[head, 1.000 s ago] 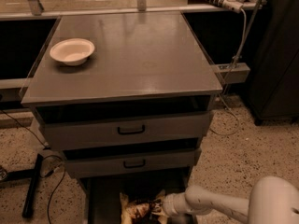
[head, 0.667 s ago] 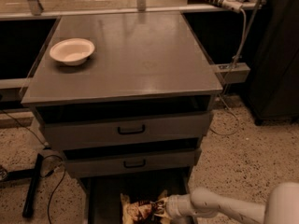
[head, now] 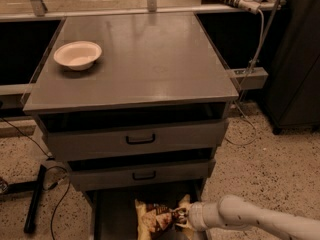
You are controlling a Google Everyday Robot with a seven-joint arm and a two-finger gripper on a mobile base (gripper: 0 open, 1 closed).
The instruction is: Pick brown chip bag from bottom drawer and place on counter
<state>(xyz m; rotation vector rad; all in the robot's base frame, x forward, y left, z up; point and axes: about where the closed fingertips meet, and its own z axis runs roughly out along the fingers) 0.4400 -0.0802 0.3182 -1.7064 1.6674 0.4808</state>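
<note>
The brown chip bag (head: 157, 217) hangs from my gripper over the open bottom drawer (head: 112, 215), crinkled, with tan-yellow edges showing. My gripper (head: 183, 217) is at the bag's right edge, on the end of the white arm that comes in from the lower right. The contact between gripper and bag is in view. The counter (head: 150, 59) is the grey metal top above, with nothing of the bag on it.
A white bowl (head: 77, 54) sits at the counter's back left. Two upper drawers with black handles (head: 140, 140) stick out over the bottom drawer. A dark cabinet (head: 295, 59) stands to the right. Cables and a black bar (head: 36, 198) lie on the speckled floor at left.
The thick rear part of the arm has slid out of the frame at the lower right. The gripper stays at the bag's right edge. The bag has been lifted higher.
</note>
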